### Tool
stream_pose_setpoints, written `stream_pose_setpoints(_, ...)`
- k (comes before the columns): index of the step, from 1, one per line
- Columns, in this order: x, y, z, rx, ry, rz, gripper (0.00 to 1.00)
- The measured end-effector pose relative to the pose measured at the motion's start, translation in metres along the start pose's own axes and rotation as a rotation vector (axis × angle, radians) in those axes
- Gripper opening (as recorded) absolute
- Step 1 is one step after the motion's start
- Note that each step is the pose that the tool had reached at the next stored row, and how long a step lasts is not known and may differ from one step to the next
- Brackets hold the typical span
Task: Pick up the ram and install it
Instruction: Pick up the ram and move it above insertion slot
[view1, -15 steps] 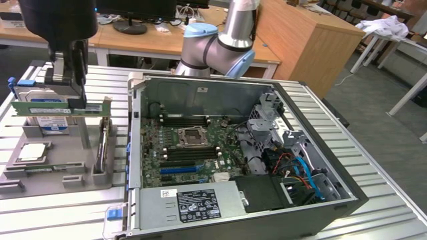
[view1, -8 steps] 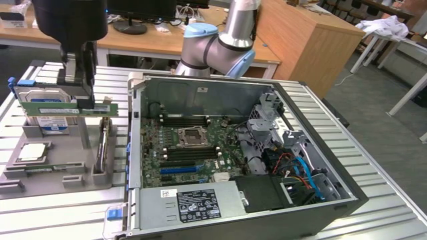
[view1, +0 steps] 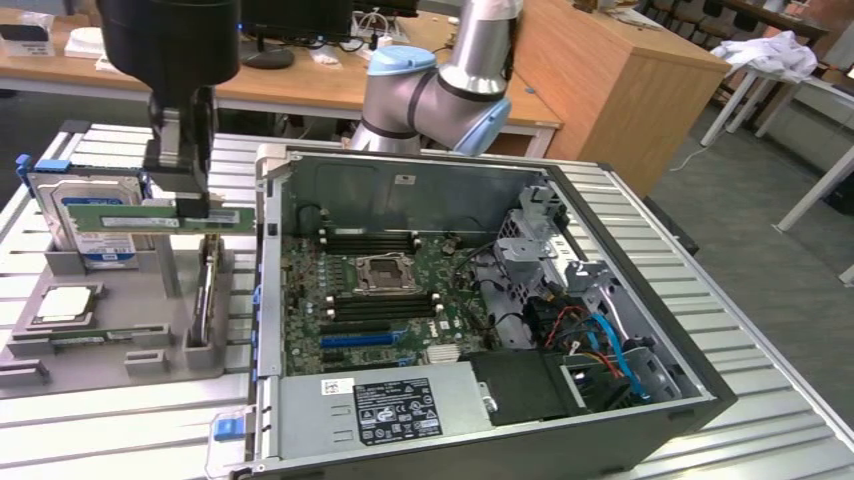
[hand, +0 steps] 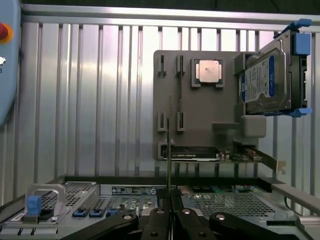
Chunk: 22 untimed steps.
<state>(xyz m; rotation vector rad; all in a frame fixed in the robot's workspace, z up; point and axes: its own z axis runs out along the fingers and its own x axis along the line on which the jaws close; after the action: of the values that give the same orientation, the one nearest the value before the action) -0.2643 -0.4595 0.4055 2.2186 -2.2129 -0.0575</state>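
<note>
Hand (view1: 196, 212) grips ram (view1: 120, 216) (edge-on, aloft).

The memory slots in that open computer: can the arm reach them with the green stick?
Probably yes. The case lies open on top, nothing covers the slots beside the processor socket, and the gripper, shut on the ram, hangs over the grey tray.

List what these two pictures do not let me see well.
- Wrist view: the ram stands edge-on, so its chips are hidden.
- Exterior view: the hard drive label is too small to read; the ram covers part of it.
- Exterior view: the arm is cut off by the top edge.
</note>
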Motion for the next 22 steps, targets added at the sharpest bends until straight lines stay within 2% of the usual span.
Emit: stream_pose_setpoints(22,0.0,-0.0447,-0.0014,-0.0001,0.0001,0.0,0.12)
